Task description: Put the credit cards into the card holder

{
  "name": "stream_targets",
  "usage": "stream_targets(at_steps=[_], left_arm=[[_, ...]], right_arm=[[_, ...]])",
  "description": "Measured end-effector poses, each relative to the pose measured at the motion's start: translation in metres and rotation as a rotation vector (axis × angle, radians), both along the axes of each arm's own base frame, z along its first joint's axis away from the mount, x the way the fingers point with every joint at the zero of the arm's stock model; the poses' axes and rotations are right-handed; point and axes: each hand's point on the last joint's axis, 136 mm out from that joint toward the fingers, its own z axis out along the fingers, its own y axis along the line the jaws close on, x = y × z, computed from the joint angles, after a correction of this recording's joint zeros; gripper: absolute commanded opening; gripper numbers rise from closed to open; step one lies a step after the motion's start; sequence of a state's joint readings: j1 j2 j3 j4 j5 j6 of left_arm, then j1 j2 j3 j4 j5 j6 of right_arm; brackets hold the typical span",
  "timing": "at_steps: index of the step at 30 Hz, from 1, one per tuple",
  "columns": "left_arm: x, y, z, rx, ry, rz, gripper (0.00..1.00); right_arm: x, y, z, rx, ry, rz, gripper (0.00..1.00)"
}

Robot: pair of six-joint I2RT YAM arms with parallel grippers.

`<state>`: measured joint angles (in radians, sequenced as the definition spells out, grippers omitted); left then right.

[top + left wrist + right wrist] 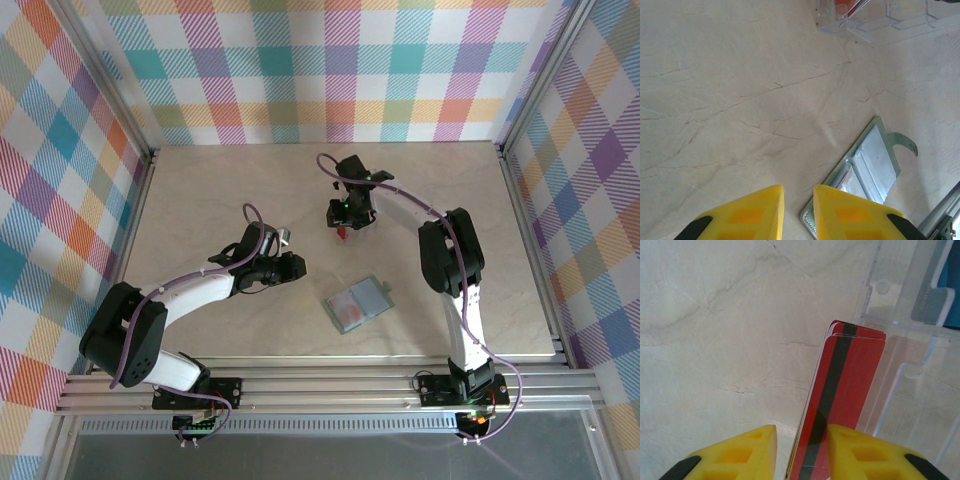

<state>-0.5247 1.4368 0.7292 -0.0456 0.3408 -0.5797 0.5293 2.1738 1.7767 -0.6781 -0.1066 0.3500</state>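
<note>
Right fingers [740,452] are straddling the red card [850,375] in the rack [910,390], grip unclear; left fingers [750,210] parted, empty. Next: lifting to holder [875,160].

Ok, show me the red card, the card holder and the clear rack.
red card [860,380]: right wrist view, red face beside the dark stripe.
card holder [358,304]: top external view, middle of the open wallet.
clear rack [905,405]: right wrist view, transparent wall.

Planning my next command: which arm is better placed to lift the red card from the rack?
Right: the right pincer straddles the red card at the clear rack; the left pincer hovers near the card holder.
</note>
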Motion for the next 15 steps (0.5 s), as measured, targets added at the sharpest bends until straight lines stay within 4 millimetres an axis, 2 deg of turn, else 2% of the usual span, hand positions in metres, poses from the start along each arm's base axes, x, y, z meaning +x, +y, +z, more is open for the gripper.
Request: stream_targets(at_steps=[15], left_arm=[[-0.0006, 0.0, -0.0051, 0.001, 0.018, -0.003, 0.22]], right_arm=[[-0.0003, 0.0023, 0.0059, 0.017, -0.006, 0.005, 0.28]])
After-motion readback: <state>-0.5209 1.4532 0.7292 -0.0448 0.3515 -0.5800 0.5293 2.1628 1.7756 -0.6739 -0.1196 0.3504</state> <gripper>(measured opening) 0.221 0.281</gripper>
